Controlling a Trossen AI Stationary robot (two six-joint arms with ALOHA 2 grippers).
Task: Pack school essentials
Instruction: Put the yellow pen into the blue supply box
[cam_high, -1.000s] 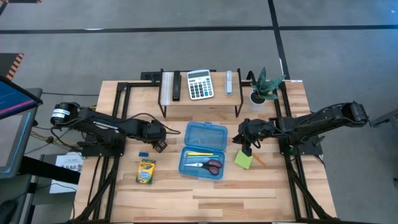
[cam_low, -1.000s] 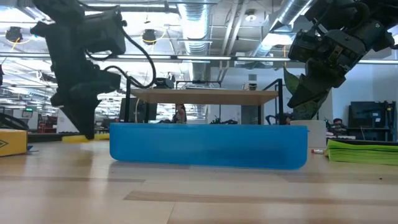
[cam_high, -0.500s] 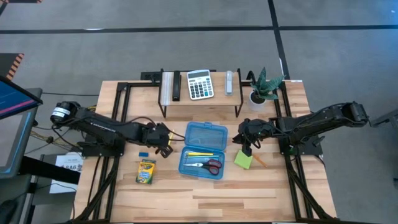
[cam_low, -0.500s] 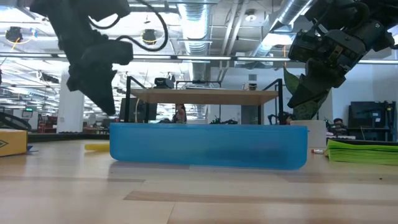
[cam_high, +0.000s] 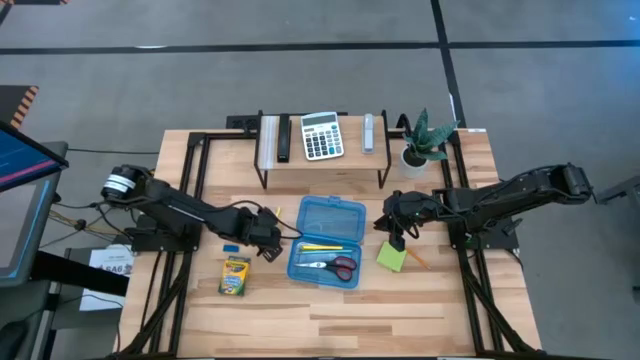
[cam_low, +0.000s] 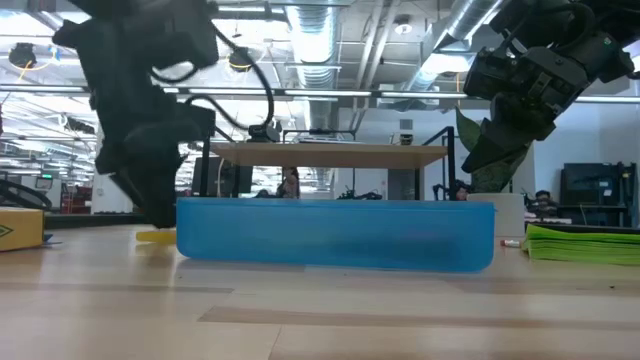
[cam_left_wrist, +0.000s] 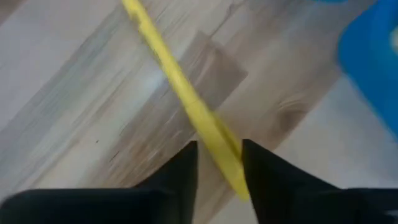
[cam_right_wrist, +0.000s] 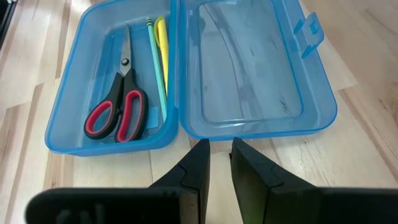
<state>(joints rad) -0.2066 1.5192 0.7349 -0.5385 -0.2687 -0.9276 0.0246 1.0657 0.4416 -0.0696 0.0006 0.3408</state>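
An open blue plastic case (cam_high: 325, 240) lies mid-table holding red-handled scissors (cam_right_wrist: 118, 115) and thin yellow and green pencils (cam_right_wrist: 158, 56). My left gripper (cam_high: 270, 245) is down at the table just left of the case. It is open, its fingers on either side of a loose yellow pencil (cam_left_wrist: 186, 99) lying flat on the wood (cam_low: 155, 237). My right gripper (cam_high: 396, 232) hovers right of the case, empty, with a narrow gap between its fingers (cam_right_wrist: 219, 149). The crayon box (cam_high: 235, 275), blue eraser (cam_high: 231, 246), lime sticky-note pad (cam_high: 391, 257) and orange pencil (cam_high: 416, 259) lie on the table. My left gripper comes from above with a finger on each side of the yellow pencil near its end (cam_left_wrist: 233, 171). The pencil lies flat on the table and runs close along one finger (cam_left_wrist: 258, 174). I cannot tell whether that finger touches it.
A wooden shelf (cam_high: 320, 165) at the far edge carries the calculator (cam_high: 322, 135) and small items. A potted plant (cam_high: 425, 140) stands at the far right. Black frame rails (cam_high: 185, 190) run along both table sides. Bare wood lies near the front edge.
My left gripper has moved toward the blue case and the near edge, rising briefly and then coming down over the yellow pencil beside the case's left wall. The right arm has kept still.
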